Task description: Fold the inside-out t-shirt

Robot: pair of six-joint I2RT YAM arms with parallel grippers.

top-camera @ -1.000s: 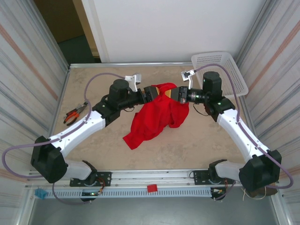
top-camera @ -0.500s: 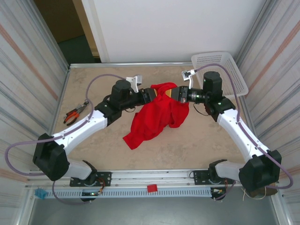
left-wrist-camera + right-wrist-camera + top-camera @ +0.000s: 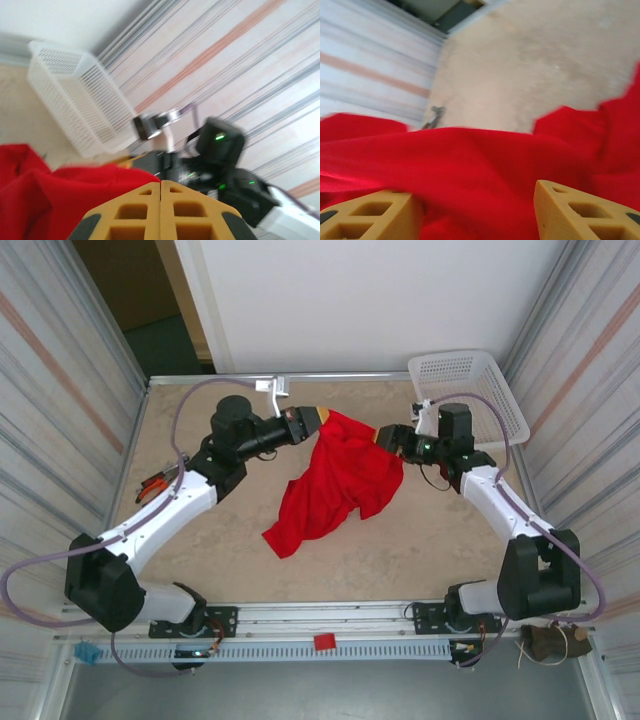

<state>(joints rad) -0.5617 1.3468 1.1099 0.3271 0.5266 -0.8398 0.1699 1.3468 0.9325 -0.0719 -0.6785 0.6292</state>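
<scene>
The inside-out t-shirt (image 3: 330,485) is a bright red crumpled heap in the middle of the table, with its upper edge lifted. My left gripper (image 3: 318,418) holds that upper edge from the left. In the left wrist view its yellow fingers (image 3: 160,187) press together, and red cloth (image 3: 50,195) bunches just past them. My right gripper (image 3: 383,435) is at the shirt's upper right. Its fingers stand apart (image 3: 477,195), with red cloth (image 3: 470,155) lying loose between and in front of them.
A white basket (image 3: 470,380) stands at the back right corner, seen also in the left wrist view (image 3: 75,100). Orange-handled pliers (image 3: 152,487) lie at the left, partly under my left arm. Corrugated walls close both sides. Bare tabletop lies in front of the shirt.
My left gripper has shut on the shirt's upper edge and lifted it. My right gripper has opened, let go of the cloth and shifted slightly right.
</scene>
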